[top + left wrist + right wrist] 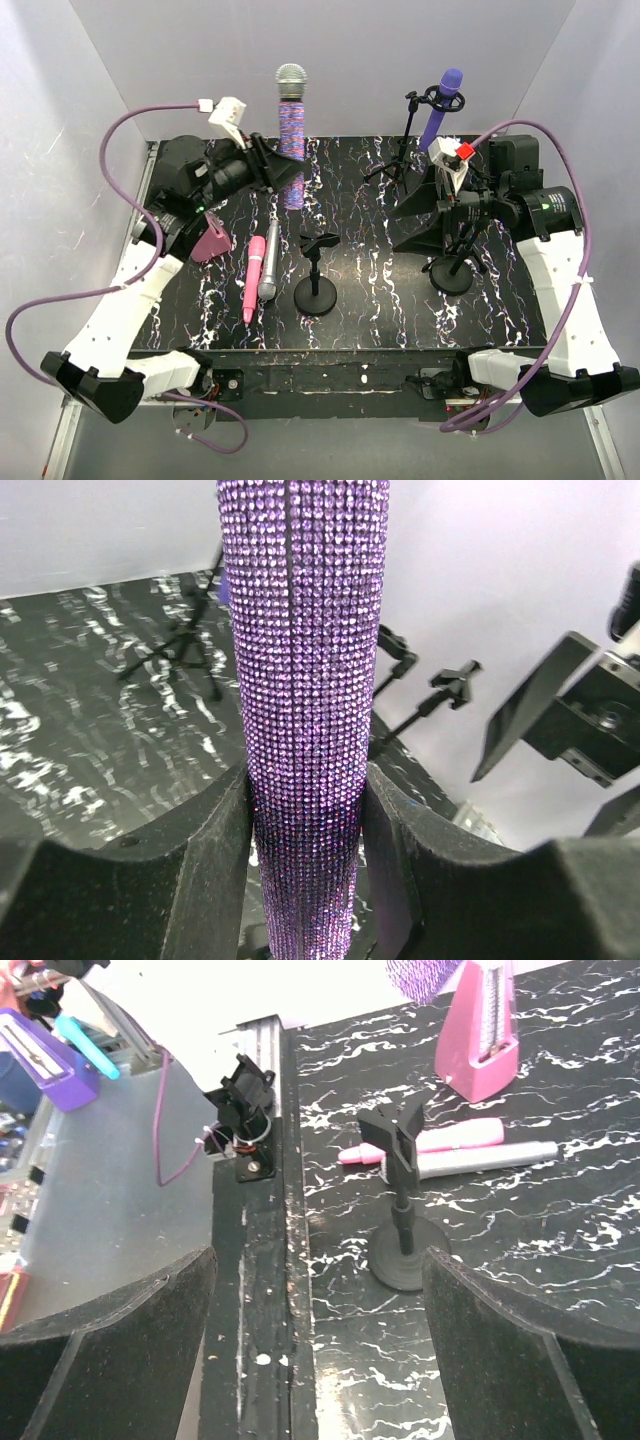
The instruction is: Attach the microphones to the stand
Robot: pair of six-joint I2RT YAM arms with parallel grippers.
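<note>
The black, white-veined worktop (380, 300) fills the middle of the top view, walled in by pale panels. The two white-and-black arms reach in from the near edge, each trailing a purple cable (60, 310). The left gripper (280, 165) is over the back-left part of the worktop, and its jaws are clenched on the lower body of the glittery microphone (290, 130). That microphone is upright and off the surface, grey mesh head on top. In the left wrist view its rhinestone barrel (305, 680) runs straight up between the two dark pads (215, 870). The right gripper (420, 215) is over the right side with its jaws spread wide and nothing between them. In its wrist view they frame the round-based stand (400, 1210) from a distance. A tripod stand (400, 160) at the back right carries the purple microphone (443, 105) in its clip, tilted with the head high. The round-based stand (317, 280) near the middle has a bare clip, and a second round-based stand (452, 270) is just by the right arm. The pink microphone (253, 275) and the silver-grey microphone (270, 275) lie side by side, touching, left of the middle stand. A pink wedge (212, 243) is just beyond them to the left.
</note>
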